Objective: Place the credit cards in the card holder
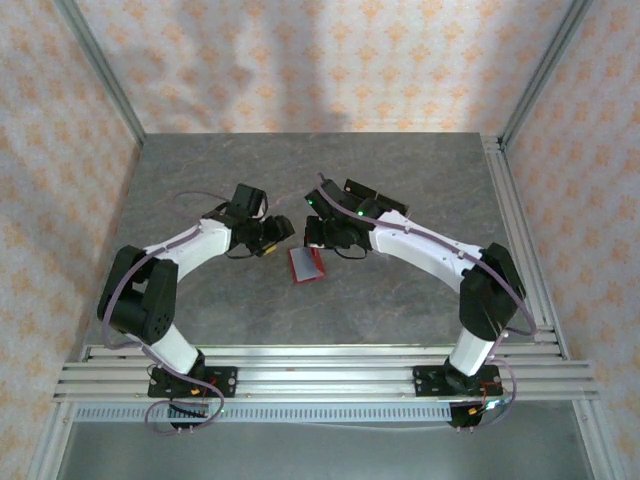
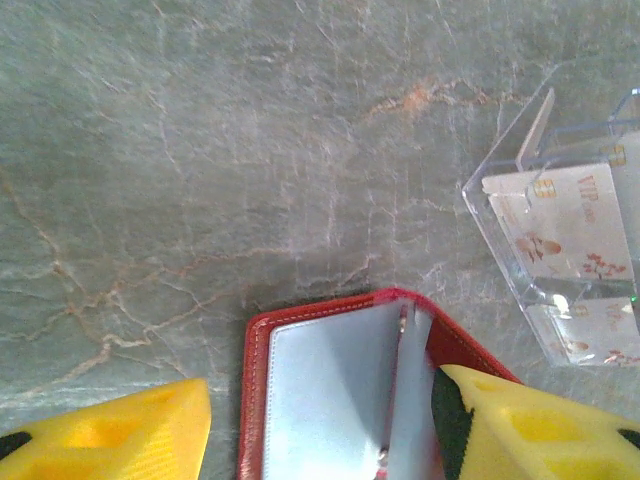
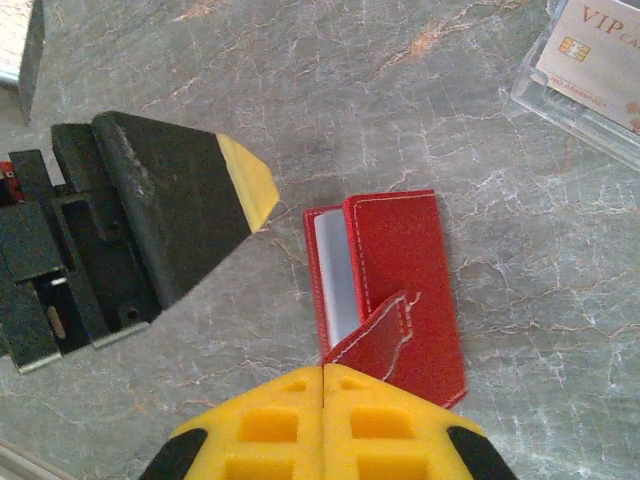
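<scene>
Left fingers (image 2: 130, 435): spread wide and gripping nothing; one sits left of the card holder, the other over its right edge.
Card holder (image 2: 320, 390): red, lying open on the counter (image 2: 200, 180) between the two arms, pale lining up.
Right fingers (image 3: 290, 420): pressed together at the holder's edge by the snap tab; I cannot tell whether they pinch it.
Credit cards (image 2: 565, 225): inside a clear case (image 2: 485, 205), right of the holder in the left wrist view and apart from it.
Open room: bare counter left of and beyond the holder.

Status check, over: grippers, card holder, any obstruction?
Left gripper open, straddling card holder. Right gripper shut at its tab. Credit cards in clear box alongside. Nothing blocking.
</scene>
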`<action>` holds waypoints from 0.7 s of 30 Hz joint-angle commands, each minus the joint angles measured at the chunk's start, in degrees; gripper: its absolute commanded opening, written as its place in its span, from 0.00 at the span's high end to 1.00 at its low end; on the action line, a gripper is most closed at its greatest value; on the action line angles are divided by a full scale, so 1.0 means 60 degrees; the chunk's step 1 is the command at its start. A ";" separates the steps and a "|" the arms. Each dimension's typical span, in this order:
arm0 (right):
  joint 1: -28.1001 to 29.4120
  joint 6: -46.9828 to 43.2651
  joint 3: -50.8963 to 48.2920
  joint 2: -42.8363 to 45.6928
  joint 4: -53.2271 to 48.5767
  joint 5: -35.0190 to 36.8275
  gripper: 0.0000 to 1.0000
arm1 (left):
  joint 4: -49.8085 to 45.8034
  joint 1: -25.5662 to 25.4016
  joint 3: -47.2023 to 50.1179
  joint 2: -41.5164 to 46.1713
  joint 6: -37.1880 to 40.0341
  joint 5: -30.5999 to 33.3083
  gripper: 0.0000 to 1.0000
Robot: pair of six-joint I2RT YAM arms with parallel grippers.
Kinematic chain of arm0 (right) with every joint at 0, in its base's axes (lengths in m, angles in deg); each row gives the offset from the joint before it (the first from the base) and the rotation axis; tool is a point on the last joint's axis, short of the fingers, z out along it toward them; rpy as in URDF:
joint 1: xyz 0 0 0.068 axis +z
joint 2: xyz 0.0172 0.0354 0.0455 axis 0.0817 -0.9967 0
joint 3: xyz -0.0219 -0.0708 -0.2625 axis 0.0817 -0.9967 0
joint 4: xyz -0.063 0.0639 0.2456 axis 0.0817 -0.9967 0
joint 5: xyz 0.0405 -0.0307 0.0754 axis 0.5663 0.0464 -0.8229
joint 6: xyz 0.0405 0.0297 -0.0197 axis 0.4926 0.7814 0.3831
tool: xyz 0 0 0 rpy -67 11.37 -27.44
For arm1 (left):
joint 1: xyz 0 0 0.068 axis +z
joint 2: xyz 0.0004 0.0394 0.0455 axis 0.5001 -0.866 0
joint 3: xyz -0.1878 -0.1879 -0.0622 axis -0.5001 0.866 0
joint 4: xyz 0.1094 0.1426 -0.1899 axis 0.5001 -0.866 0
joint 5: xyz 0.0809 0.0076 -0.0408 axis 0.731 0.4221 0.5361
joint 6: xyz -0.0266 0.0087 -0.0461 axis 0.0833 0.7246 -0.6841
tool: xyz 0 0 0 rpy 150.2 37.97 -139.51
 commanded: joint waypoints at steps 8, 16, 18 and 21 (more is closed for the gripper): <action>0.0003 -0.0099 -0.0523 0.0404 -0.0335 0.0893 1.00 | -0.0631 -0.0091 0.0135 0.0125 0.0459 0.0472 0.39; -0.0461 -0.0058 -0.1715 0.0732 -0.0803 0.1269 1.00 | -0.1545 -0.0120 -0.0100 0.0019 0.1051 0.0965 0.40; -0.0524 -0.0198 -0.1713 0.0717 -0.1181 0.1546 1.00 | -0.1720 -0.0147 -0.0172 0.0019 0.1162 0.1101 0.40; -0.0637 -0.0382 -0.1802 0.0774 -0.1608 0.1735 1.00 | -0.1911 -0.0166 -0.0284 0.0036 0.1297 0.1297 0.40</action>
